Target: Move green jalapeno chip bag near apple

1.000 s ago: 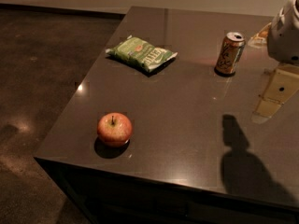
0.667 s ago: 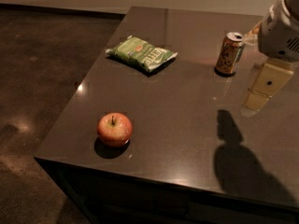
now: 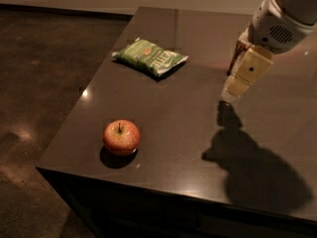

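The green jalapeno chip bag (image 3: 150, 57) lies flat on the dark table (image 3: 178, 113), toward its far left side. The red apple (image 3: 121, 137) with a short stem stands near the table's front left corner, well apart from the bag. My gripper (image 3: 231, 95) hangs from the white arm at the upper right, above the table, to the right of the bag and holding nothing. Its cream-coloured finger (image 3: 245, 73) points down and left.
An orange-brown drink can (image 3: 239, 51) stands behind the gripper, mostly hidden by it. The arm's shadow (image 3: 257, 167) falls on the table's right front. The table's left and front edges drop to a dark floor (image 3: 44, 83).
The arm and gripper have moved left and away from the camera, now covering the can. The bag and the apple have not moved on the table.
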Tool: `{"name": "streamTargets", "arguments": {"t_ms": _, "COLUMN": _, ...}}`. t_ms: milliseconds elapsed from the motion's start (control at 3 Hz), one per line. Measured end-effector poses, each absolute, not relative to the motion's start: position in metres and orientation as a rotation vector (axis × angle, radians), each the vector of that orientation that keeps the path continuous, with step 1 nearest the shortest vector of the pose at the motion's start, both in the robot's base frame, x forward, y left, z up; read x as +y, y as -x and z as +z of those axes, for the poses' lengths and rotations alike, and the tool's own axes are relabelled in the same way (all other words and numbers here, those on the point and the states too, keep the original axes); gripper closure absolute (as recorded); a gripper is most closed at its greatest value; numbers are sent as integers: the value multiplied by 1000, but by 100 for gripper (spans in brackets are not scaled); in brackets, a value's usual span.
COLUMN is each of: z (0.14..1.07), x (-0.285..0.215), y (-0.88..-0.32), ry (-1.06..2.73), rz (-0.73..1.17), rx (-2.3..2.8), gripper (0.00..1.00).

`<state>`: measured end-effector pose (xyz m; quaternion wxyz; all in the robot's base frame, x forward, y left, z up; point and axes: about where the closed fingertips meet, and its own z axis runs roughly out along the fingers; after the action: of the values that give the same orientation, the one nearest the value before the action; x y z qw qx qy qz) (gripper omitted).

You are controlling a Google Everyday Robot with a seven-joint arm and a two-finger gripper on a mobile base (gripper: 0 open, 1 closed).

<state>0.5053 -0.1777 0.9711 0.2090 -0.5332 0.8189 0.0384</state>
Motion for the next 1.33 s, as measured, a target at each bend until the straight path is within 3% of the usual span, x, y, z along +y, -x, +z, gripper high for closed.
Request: {"name": "streamTargets", "arguments": {"t_ms": 1333, "z": 907, "x": -68, "y": -647, "ry": 1328, "rz": 226, "rx": 2127, "gripper": 0}}
